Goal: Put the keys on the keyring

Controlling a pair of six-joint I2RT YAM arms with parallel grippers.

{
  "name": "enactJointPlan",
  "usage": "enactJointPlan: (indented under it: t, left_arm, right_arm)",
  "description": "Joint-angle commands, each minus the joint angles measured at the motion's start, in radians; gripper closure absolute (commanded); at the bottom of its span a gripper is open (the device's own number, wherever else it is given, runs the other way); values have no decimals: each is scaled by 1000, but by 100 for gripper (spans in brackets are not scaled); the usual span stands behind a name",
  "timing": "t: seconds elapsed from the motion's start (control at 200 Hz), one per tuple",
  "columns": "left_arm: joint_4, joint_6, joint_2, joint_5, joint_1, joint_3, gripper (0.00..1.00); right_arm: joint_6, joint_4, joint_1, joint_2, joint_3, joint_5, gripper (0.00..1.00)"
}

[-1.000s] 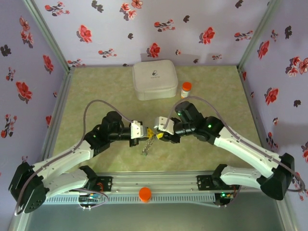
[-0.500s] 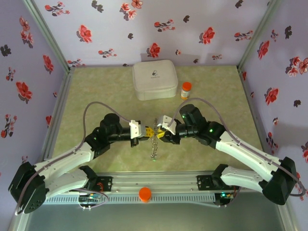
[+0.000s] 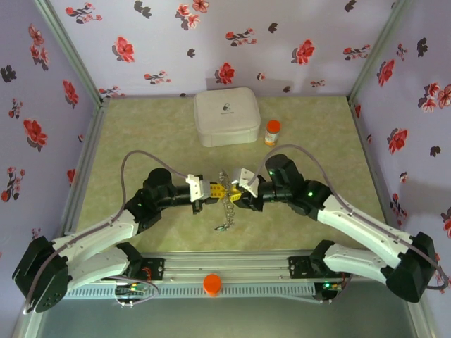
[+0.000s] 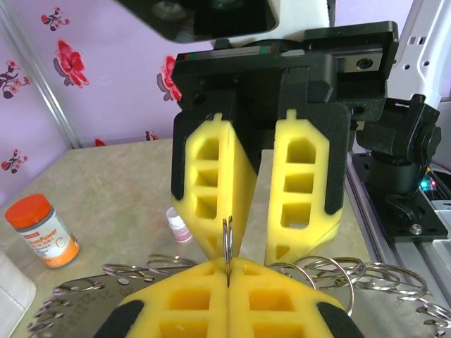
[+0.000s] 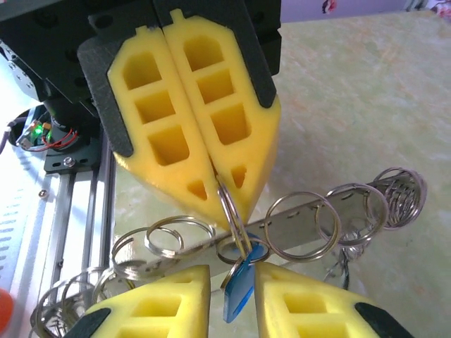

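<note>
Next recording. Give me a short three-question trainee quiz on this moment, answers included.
1. True or false: the left gripper is shut on a split ring.
2. The key tag between the fingers of the right gripper is: A green, B blue, C red.
3. What stands beside the white case?
Key: 1 true; 2 B; 3 the orange-capped pill bottle.

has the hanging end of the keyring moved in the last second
Yes. The hanging end of the keyring swung slightly right: it was straight above the orange knob on the front rail, now right of it.
</note>
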Motion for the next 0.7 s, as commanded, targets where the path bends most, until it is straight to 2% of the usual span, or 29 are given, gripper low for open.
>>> enactJointPlan:
  t: [0.0,0.12,0.25,0.35,0.435,0.55,0.695]
  left_arm:
    - [87,-18,-18,21,9,-8,100]
    - [87,-18,-20,20,13,-7,100]
    - [88,-17,-18,18,13,-5,100]
    - [88,-18,-18,20,13,-1,100]
    - [93,-20,-17,20,13,0,100]
    - [95,-21,-17,20,13,0,100]
    - [95,-24,-17,20,15,-1,100]
  right_arm:
    - [-15,0,-7,-49,-29,52,75]
    - [-2,-8,-7,-38,-30,23,74]
    - [17,-2,-6,-7,-25,-33,70]
    - [52,46,-4,19,-33,-73,69]
    - [68,104,-3,30,-47,-62,69]
    - [69,166,-1,35,-66,-6,73]
    - [87,206,-1,31,-67,3,82]
